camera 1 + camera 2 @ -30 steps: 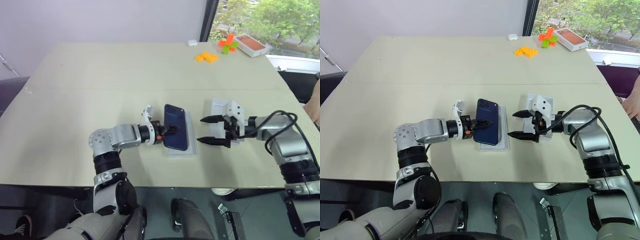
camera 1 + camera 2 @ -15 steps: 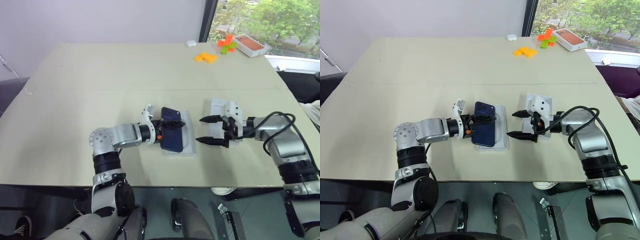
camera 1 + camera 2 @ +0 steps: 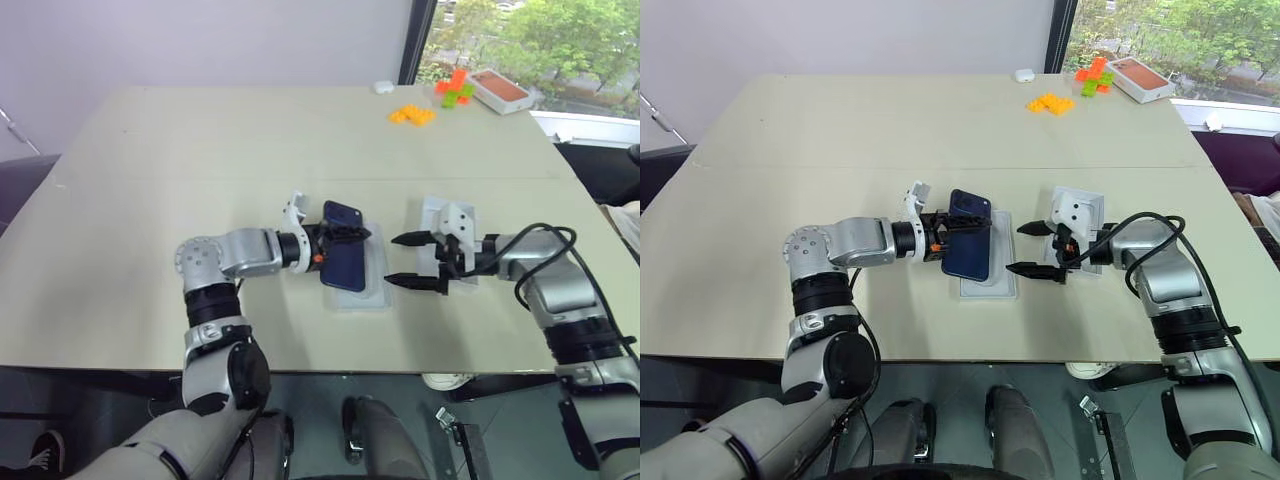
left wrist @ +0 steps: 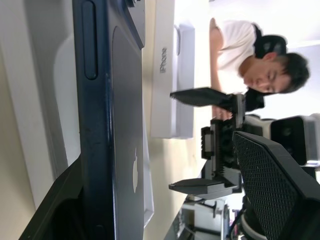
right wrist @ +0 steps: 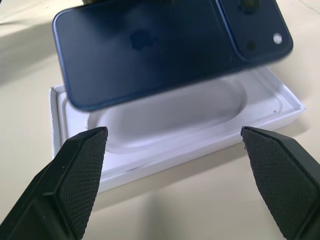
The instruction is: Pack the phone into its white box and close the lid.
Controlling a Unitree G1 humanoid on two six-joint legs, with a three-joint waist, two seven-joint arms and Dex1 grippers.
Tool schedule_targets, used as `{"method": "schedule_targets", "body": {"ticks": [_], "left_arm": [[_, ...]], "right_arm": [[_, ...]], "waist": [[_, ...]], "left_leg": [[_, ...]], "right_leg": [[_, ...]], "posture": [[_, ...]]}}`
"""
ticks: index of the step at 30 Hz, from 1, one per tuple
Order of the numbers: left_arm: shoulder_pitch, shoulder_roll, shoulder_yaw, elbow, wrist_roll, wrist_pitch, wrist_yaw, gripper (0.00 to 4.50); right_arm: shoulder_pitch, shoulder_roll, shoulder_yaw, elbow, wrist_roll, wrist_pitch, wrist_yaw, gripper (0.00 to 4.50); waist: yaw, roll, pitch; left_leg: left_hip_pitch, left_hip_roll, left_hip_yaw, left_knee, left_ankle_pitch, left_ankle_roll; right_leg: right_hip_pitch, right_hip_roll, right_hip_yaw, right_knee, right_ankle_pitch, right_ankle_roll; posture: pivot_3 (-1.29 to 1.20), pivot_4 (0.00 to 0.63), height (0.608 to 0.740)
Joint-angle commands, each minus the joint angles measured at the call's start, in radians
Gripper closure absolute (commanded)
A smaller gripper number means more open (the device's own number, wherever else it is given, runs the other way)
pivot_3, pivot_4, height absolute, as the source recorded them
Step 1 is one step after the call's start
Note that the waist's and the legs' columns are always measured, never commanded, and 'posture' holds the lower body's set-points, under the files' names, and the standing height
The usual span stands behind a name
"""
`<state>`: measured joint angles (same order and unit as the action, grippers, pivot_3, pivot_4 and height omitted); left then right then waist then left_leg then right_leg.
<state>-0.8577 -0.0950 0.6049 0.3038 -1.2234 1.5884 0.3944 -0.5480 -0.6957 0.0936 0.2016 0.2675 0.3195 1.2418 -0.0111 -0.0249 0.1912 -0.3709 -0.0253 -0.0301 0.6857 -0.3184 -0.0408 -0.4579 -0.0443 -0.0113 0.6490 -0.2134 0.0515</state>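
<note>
Phone (image 3: 343, 258) tilted above white insert tray (image 5: 175, 125), we see left end effector (image 3: 345, 238) part open with it resting against one finger, right end effector (image 3: 398, 259) released beside, above tabletop (image 3: 200, 170).

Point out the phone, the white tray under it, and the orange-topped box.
phone (image 3: 346, 262), left eye view, middle of its dark back.
white tray (image 5: 280, 107), right wrist view, its rim near the camera end.
orange-topped box (image 3: 499, 89), left eye view, its orange top.
</note>
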Motion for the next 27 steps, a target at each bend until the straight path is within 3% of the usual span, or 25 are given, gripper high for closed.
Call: {"method": "schedule_targets", "body": {"ticks": [1, 8, 12, 15, 18, 27], "left_arm": [[-0.003, 0.025, -0.003, -0.042, -0.015, 0.02, -0.01, 0.81], [-0.022, 0.027, -0.031, -0.024, -0.036, 0.026, 0.019, 0.81], [-0.042, 0.009, 0.009, 0.095, -0.09, 0.026, 0.108, 0.81], [-0.044, 0.037, -0.008, 0.059, -0.044, 0.026, 0.129, 0.81], [-0.102, 0.053, 0.075, 0.167, -0.183, 0.003, 0.184, 0.81], [-0.056, 0.079, -0.038, 0.086, -0.294, -0.013, 0.288, 0.81]], "right_arm": [[-0.026, 0.011, -0.009, -0.017, 0.007, -0.005, -0.01, 0.0], [-0.039, 0.024, -0.004, -0.006, 0.003, -0.007, -0.015, 0.0], [-0.041, 0.032, -0.002, -0.006, 0.003, -0.004, -0.02, 0.0], [-0.037, 0.033, -0.004, -0.013, 0.001, -0.002, -0.019, 0.0], [-0.033, 0.031, -0.002, -0.014, -0.004, -0.004, -0.017, 0.0], [-0.045, 0.039, 0.0, 0.006, -0.014, -0.017, -0.021, 0.0]], "waist": [[-0.002, 0.0, 0.0], [0.003, 0.0, 0.0], [0.003, 0.0, 0.0], [-0.001, 0.0, 0.0], [0.0, 0.0, 0.0], [0.002, 0.0, 0.0]], "left_leg": [[0.0, 0.0, 0.0, 0.0, 0.0, 0.0], [0.0, 0.0, 0.0, 0.0, 0.003, -0.001], [0.0, 0.0, 0.0, 0.0, 0.003, -0.001], [0.0, 0.0, 0.0, 0.0, 0.003, -0.001], [0.0, 0.0, 0.0, 0.0, 0.003, -0.001], [0.0, 0.0, 0.0, 0.0, 0.004, -0.002]], "right_leg": [[0.0, 0.0, 0.0, 0.0, 0.0, 0.0], [0.0, 0.0, 0.0, 0.0, 0.003, -0.001], [0.0, 0.0, 0.0, 0.0, 0.003, -0.001], [0.0, 0.0, 0.0, 0.0, 0.003, -0.001], [0.0, 0.001, 0.0, 0.0, 0.003, -0.001], [0.0, 0.0, 0.0, 0.0, 0.005, -0.001]], "posture": [[0.0, 0.15, 0.74], [0.0, 0.15, 0.74], [0.0, 0.15, 0.74], [0.0, 0.15, 0.74], [0.0, 0.15, 0.74], [0.0, 0.15, 0.74]]}}
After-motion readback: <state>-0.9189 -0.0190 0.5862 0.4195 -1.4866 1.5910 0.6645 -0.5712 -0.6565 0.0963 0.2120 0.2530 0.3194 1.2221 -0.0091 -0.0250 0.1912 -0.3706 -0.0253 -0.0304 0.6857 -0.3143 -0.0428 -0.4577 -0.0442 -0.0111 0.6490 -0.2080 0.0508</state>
